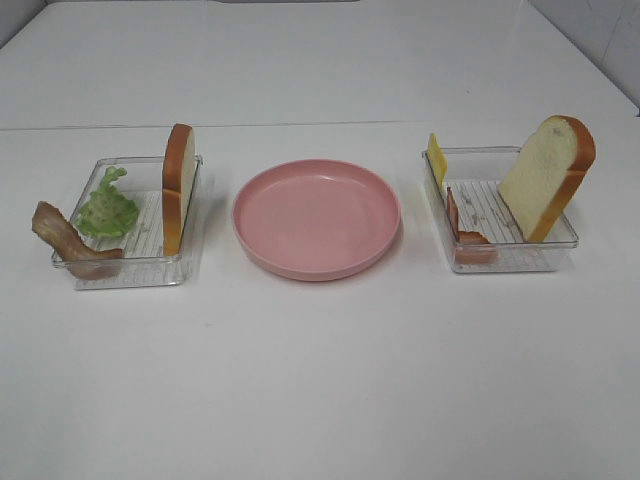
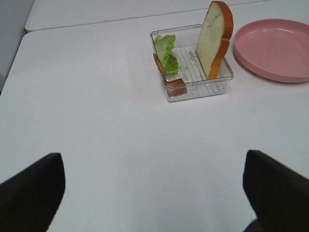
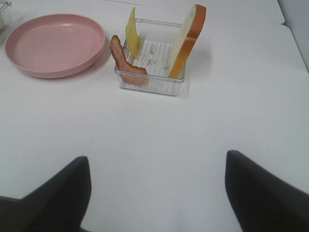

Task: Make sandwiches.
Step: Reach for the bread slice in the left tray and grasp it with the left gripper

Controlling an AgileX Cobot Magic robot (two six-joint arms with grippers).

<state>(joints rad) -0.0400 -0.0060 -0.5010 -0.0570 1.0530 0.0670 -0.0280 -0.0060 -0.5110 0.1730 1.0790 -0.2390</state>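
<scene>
In the exterior view, a clear left tray (image 1: pixel 125 272) holds an upright bread slice (image 1: pixel 178 185), a green lettuce leaf (image 1: pixel 108 208) and a bacon strip (image 1: pixel 68 238) hanging over its rim. A clear right tray (image 1: pixel 510 260) holds a leaning bread slice (image 1: pixel 548 175), a yellow cheese slice (image 1: pixel 437 160) and a bacon strip (image 1: pixel 466 230). The left gripper (image 2: pixel 154 193) is open and empty, well short of the left tray (image 2: pixel 198 89). The right gripper (image 3: pixel 157 193) is open and empty, well short of the right tray (image 3: pixel 149 86). Neither gripper shows in the exterior view.
An empty pink round plate (image 1: pixel 316 218) sits between the two trays. It also shows in the left wrist view (image 2: pixel 275 48) and the right wrist view (image 3: pixel 53 43). The white table (image 1: pixel 320 380) is bare in front of the trays.
</scene>
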